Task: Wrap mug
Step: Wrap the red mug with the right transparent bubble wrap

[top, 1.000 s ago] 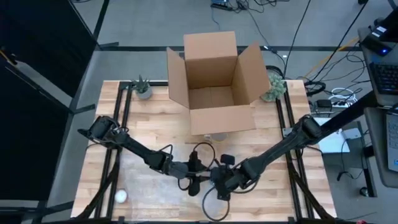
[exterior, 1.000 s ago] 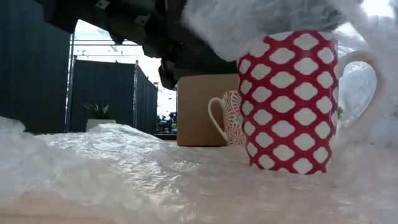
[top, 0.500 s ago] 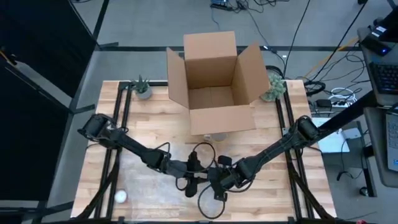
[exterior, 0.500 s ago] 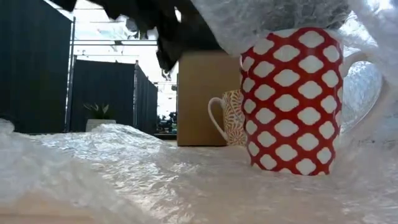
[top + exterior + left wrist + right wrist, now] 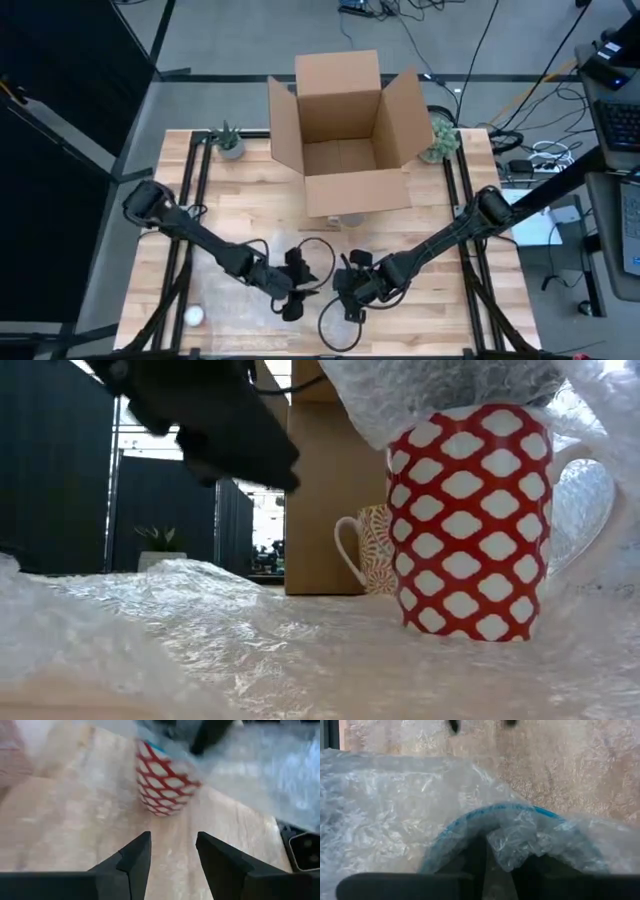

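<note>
Right pincer (image 5: 502,865) is pinching a fold of bubble wrap (image 5: 250,650) over the blue rim of the red-and-white mug (image 5: 468,520), which stands upright on the sheet at about six o'clock on the bench (image 5: 470,215). Left pincer (image 5: 291,297), just at nine o'clock of the mug, is spread and holds nothing. I judge the wrapping only begun: one flap covers the top, while the mug's side is bare in the low view. Farther back, toward twelve o'clock, a second patterned mug (image 5: 368,550) waits before the open cardboard box (image 5: 345,130).
</note>
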Available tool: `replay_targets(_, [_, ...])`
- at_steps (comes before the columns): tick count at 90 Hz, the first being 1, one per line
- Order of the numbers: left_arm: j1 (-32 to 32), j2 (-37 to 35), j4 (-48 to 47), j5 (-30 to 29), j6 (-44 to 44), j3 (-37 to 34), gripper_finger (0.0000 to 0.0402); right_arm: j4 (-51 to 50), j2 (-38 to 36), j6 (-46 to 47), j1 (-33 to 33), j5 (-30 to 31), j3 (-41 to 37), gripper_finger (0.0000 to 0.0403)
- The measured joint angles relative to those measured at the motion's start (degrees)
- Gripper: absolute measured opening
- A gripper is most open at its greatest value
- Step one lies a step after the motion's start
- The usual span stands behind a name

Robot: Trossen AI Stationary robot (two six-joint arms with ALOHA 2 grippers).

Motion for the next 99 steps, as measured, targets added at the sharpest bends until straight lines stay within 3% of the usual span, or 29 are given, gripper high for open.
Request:
replay_targets(19, [0.2, 3.5, 11.6, 1.8, 0.3, 0.7, 0.0151, 0.1, 0.0, -0.1, 0.0, 0.1, 0.0, 0.0063])
replay_targets(51, [3.6, 3.1, 13.1, 0.4, 7.5, 5.3, 0.0151, 0.2, 0.0, -0.4, -0.1, 0.3, 0.0, 0.0063])
replay_targets(99, [5.2, 9.0, 15.3, -2.3, 7.7, 5.5, 0.0151, 1.9, -0.9, 2.8, -0.1, -0.1, -0.1, 0.0063])
